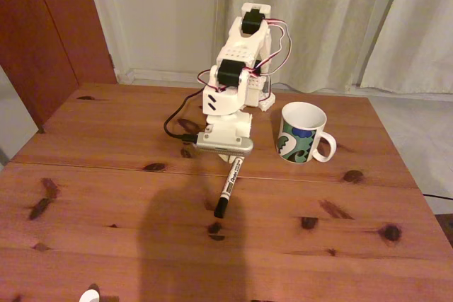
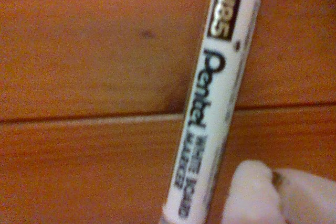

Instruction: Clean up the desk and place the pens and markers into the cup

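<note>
The white marker point(image 1: 228, 187) with black lettering lies on the reddish wooden desk point(image 1: 106, 175), its black cap toward the front edge in the fixed view. Its rear end runs under my gripper point(image 1: 231, 158), which is bent down over it from the white arm. In the wrist view the marker point(image 2: 212, 114) fills the frame lengthwise, crossing a plank seam, and one white fingertip point(image 2: 252, 192) sits just right of its barrel. My gripper is shut and holds nothing. The white cup point(image 1: 303, 134) with green and blue blotches stands upright to the right of the arm.
The arm's base point(image 1: 241, 93) stands at the back middle of the desk with a black cable point(image 1: 173, 122) looping to its left. A small white object point(image 1: 90, 295) shows at the front edge. A dark shadow covers the front middle.
</note>
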